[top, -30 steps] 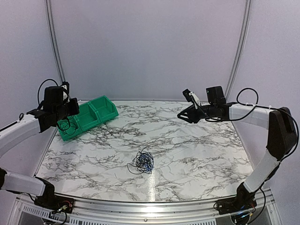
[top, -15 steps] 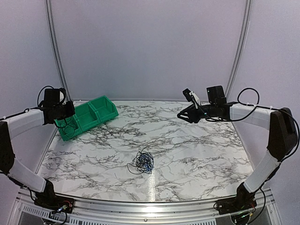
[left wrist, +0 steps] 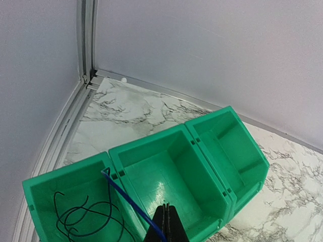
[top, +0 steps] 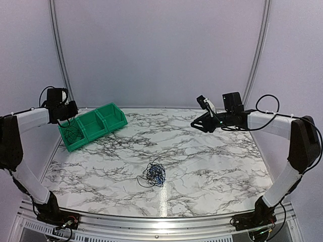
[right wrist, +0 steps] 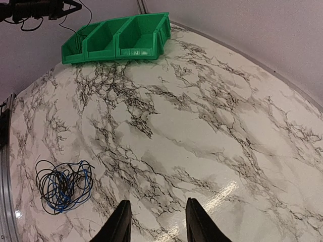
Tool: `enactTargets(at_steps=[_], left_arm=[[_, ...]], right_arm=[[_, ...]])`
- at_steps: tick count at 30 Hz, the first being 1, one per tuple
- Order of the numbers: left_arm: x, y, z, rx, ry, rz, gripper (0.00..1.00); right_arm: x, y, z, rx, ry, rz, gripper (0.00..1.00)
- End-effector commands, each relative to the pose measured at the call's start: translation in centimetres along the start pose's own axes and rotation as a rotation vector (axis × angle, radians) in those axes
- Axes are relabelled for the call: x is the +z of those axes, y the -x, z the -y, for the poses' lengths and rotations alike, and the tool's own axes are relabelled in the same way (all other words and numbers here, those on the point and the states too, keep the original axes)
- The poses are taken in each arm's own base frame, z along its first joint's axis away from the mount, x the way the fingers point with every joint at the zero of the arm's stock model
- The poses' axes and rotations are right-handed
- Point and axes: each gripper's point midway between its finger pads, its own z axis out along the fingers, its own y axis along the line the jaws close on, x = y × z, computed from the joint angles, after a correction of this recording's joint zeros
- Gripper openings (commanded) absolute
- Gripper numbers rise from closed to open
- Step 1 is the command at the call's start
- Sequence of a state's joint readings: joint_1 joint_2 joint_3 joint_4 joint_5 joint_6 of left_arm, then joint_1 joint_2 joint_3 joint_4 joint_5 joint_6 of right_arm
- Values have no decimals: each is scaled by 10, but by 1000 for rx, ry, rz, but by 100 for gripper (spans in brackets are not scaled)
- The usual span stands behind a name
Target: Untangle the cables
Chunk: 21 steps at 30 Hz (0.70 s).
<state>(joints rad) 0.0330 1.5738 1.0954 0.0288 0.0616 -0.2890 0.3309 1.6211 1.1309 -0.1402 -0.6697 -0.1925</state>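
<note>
Blue cable [left wrist: 130, 200] is pinched in the closed left gripper [left wrist: 165, 226], over the green bin [left wrist: 176, 171] below it; depositing step judged, release needed next. Right gripper [right wrist: 154, 222] is held half-spread, empty, the knot [right wrist: 63, 184] ahead-left of it

Pretty clearly a robotics lab test cell I'm dialed into, not a home or a shop. It's a boxed-in booth: plain pale wall panels [top: 161, 50] held in aluminium frame posts [top: 59, 50], with a marble-print table [top: 212, 151] that has a bare metal rail [top: 161, 222] along its near edge. Two white-and-black robot arms are bolted there, the left arm [top: 30, 118] and the right arm [top: 275, 123], with loose wiring at their bases. The green plastic parts bins [top: 98, 132] are the usual lab or workshop kind.
</note>
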Motion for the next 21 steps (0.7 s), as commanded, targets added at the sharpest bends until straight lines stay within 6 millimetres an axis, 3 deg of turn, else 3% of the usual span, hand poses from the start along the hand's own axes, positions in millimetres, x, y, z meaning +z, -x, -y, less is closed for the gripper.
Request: enactTargets(at_steps=[1, 6, 10, 21], left_arm=[[12, 16, -9, 56, 24, 29, 0], [28, -14, -16, 14, 19, -51, 1], [24, -50, -20, -70, 23, -166, 1], [2, -84, -53, -140, 216, -278, 0]], right_arm=[[-10, 24, -7, -48, 6, 42, 38], [-8, 22, -5, -50, 5, 34, 38], [-8, 21, -5, -53, 3, 32, 38], [-6, 18, -7, -51, 19, 23, 38]])
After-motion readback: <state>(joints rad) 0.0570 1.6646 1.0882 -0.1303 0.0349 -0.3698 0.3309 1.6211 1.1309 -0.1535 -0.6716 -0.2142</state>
